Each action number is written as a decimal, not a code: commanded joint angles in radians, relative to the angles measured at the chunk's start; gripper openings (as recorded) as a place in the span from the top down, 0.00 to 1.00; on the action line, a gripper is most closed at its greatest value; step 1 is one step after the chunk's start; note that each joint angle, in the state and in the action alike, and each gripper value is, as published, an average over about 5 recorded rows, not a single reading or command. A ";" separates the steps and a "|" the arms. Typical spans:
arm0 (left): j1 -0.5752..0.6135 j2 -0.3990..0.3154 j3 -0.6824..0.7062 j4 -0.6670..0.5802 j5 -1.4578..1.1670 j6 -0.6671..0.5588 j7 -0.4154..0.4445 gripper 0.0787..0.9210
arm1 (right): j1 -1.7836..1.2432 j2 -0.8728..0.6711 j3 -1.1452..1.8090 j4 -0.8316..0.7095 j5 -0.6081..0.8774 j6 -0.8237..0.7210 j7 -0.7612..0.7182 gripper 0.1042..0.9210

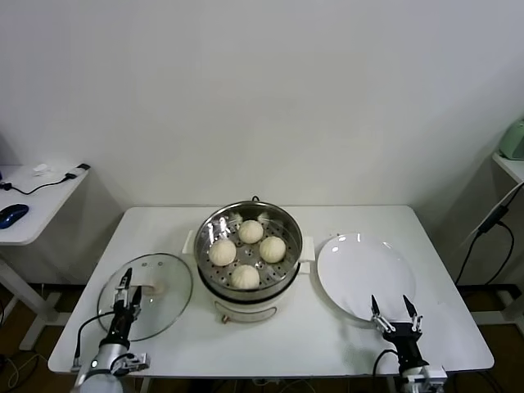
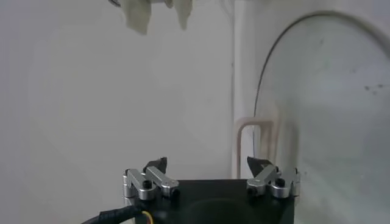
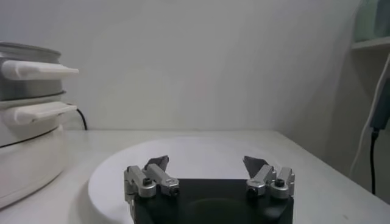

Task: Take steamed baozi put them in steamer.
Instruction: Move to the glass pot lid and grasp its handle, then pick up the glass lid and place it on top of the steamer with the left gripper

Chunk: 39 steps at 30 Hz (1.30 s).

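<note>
Item: we count four steamed baozi (image 1: 247,252) already on the tray inside the steamer (image 1: 282,223), mid-table between our wide-open empty left gripper (image 1: 128,286) and wide-open empty right gripper (image 1: 393,310), the plate (image 1: 366,270) bare.

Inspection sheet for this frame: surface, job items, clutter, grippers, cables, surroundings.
Surface: white table.
Job's things: four steamed baozi lie on the perforated tray in the steamer, table centre.
Clutter: glass lid flat to the steamer's left; bare white plate to its right.
Grippers: left gripper open over the lid; right gripper open at the plate's near edge; both hold nothing.
Cables: black cable by the table's right.
Surroundings: side desk with a blue mouse; white wall.
</note>
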 commanded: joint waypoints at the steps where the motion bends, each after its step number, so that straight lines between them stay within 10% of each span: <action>1: -0.042 0.002 0.006 0.049 0.006 0.015 0.000 0.13 | 0.000 0.003 0.001 0.003 -0.012 -0.002 0.000 0.12; 25: -0.048 -0.010 0.004 0.098 0.001 -0.011 -0.028 0.91 | 0.009 0.013 -0.006 0.036 -0.043 -0.024 0.008 0.12; 39: 0.070 0.040 -0.076 -0.251 -0.100 0.018 0.032 0.94 | 0.007 0.012 -0.004 0.051 -0.060 -0.031 0.016 0.12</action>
